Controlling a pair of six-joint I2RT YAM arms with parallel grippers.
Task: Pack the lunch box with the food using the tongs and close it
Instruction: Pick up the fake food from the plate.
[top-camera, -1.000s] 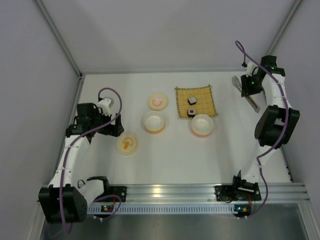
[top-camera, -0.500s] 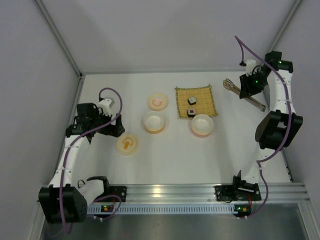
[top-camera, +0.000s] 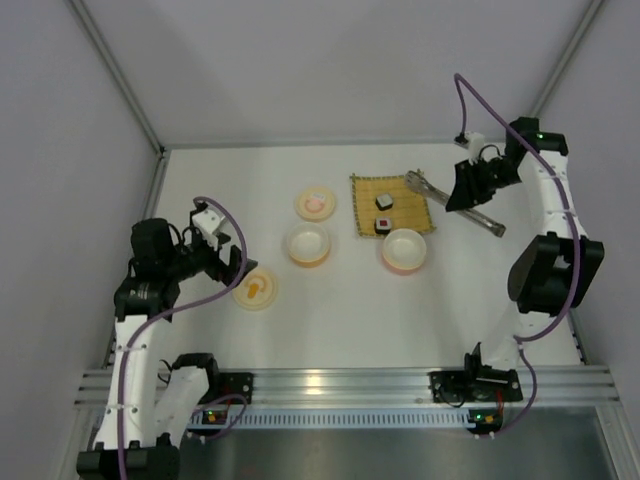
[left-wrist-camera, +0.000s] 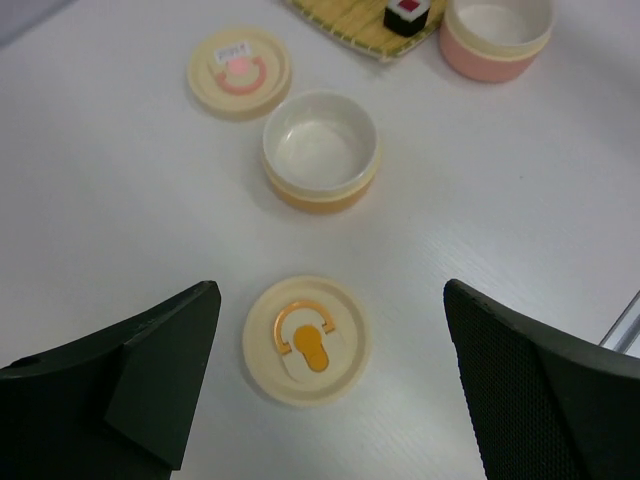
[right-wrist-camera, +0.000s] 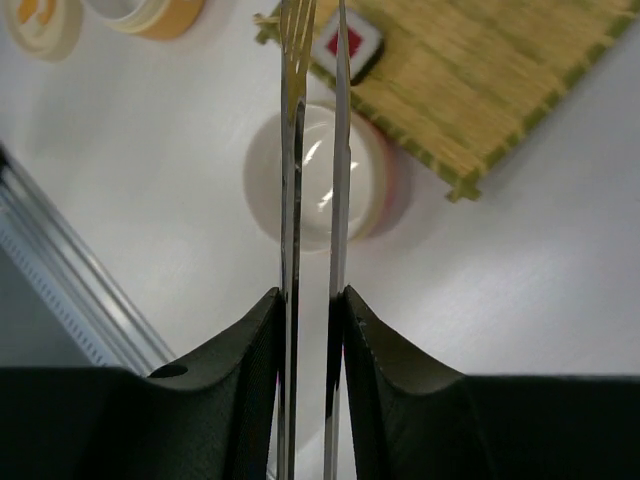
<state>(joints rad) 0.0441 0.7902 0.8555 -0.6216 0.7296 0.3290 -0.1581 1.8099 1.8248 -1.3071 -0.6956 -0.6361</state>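
The silvery tongs (top-camera: 424, 184) are held in my right gripper (top-camera: 458, 194), which is shut on them above the table just right of the yellow mat (top-camera: 405, 190). In the right wrist view the two tong arms (right-wrist-camera: 292, 150) run up between the fingers (right-wrist-camera: 240, 350), over the pink bowl (right-wrist-camera: 265, 185), tips close to the pink-topped food piece (right-wrist-camera: 364, 45). That piece (top-camera: 383, 224) and the dark one (top-camera: 384, 202) lie on the mat. My left gripper (top-camera: 228, 262) hangs open over the orange-marked lid (left-wrist-camera: 306, 340).
An orange bowl (top-camera: 308, 244) stands open left of the mat and a pink bowl (top-camera: 405, 250) in front of it. A pink-marked lid (top-camera: 315, 203) lies behind the orange bowl. The metal rail (top-camera: 350, 385) runs along the near edge, walls close the sides.
My right gripper has carried the tongs left from the table's far right edge to the mat's right side. The left arm has risen and drawn back, staying near the orange lid.
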